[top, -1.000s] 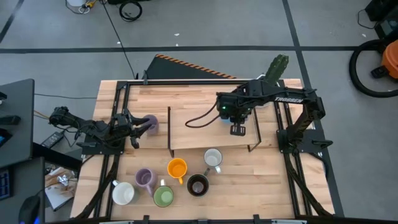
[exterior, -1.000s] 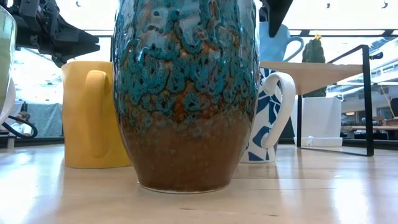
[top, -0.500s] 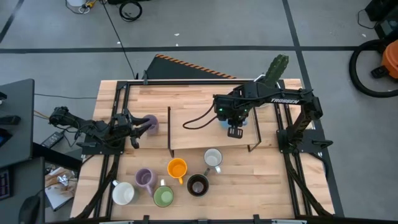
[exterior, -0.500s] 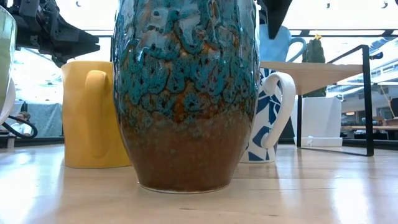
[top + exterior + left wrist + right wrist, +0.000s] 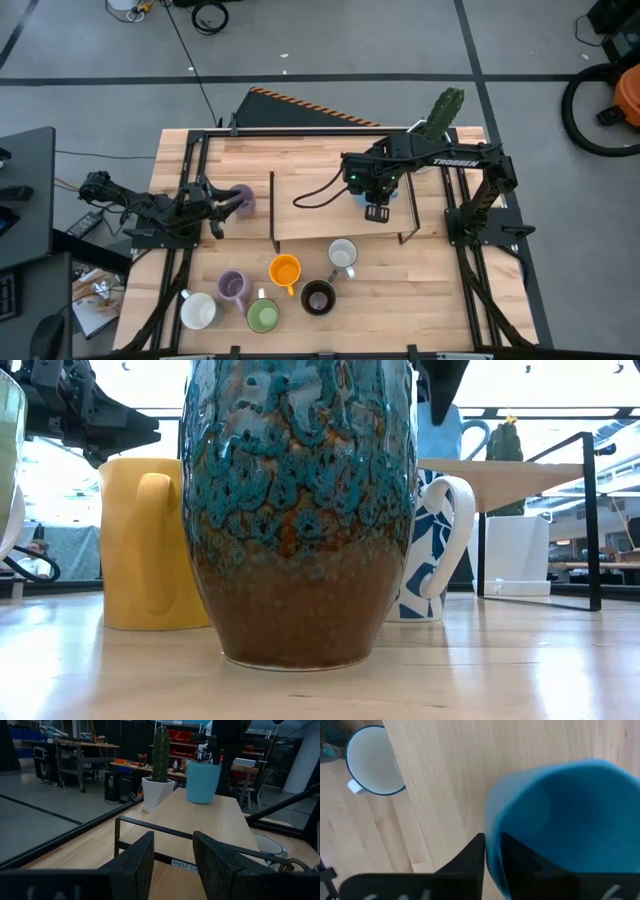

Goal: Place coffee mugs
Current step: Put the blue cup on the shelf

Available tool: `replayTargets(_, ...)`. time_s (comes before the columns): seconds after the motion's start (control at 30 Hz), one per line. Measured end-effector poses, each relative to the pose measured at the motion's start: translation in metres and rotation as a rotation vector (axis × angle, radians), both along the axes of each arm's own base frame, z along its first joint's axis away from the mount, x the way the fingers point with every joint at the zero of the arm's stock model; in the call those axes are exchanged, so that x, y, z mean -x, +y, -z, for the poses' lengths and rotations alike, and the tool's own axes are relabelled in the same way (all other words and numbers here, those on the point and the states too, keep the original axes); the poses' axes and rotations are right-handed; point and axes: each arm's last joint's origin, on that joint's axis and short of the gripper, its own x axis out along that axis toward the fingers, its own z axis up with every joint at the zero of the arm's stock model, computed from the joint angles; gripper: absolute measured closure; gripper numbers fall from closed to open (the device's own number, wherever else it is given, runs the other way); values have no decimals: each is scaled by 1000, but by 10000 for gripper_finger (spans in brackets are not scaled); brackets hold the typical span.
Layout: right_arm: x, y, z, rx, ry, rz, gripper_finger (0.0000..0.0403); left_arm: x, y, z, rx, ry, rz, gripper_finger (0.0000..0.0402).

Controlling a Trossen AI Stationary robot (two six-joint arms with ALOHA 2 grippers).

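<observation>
My right gripper (image 5: 376,210) reaches over the wooden shelf (image 5: 320,205) and is opening around the blue mug's wall. In the low view the blue mug (image 5: 447,430) shows on the shelf top. My left gripper (image 5: 172,862) waits open at the table's left side, level, pointing toward the shelf. A lavender mug (image 5: 241,197) stands next to it and does not show between its fingers. On the near table stand a white mug with a blue rim (image 5: 343,254), an orange one (image 5: 285,270), a dark brown one (image 5: 318,297), a lavender one (image 5: 233,288), a green one (image 5: 262,316) and a white one (image 5: 198,310). My right gripper is letting go of the blue mug's wall at the rim (image 5: 492,850), one finger outside (image 5: 470,857) and the other inside the mug. It comes from above, pointing down. The mug is upright with its base at the shelf top (image 5: 202,800); I cannot tell whether it rests there.
A white pot with a green cactus (image 5: 445,110) stands at the table's far right corner, behind the shelf. The shelf has black metal legs (image 5: 592,520). The arms' black frames run along both table sides. Bare shelf top lies left of the blue mug.
My right gripper has shifted a little toward the table's left over the shelf, carrying the blue mug with it, and is now opening.
</observation>
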Motion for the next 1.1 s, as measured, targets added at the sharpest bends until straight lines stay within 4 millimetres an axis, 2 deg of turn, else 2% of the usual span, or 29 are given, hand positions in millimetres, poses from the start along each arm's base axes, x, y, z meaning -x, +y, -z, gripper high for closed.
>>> replayTargets(0.3, 0, 5, 0, -7, -1, -11, 229, 0, 0, 0, 0, 0, 0, 260)
replayTargets(0.47, 0, 10, -4, -9, -16, -8, 193, 0, 0, 0, 0, 0, 0, 260)
replayTargets(0.73, 0, 18, -21, 38, -89, 22, 186, 0, 0, 0, 0, 0, 0, 260)
replayTargets(1.1, -1, 9, -23, 67, -120, 199, 188, 0, 0, 0, 0, 0, 0, 260)
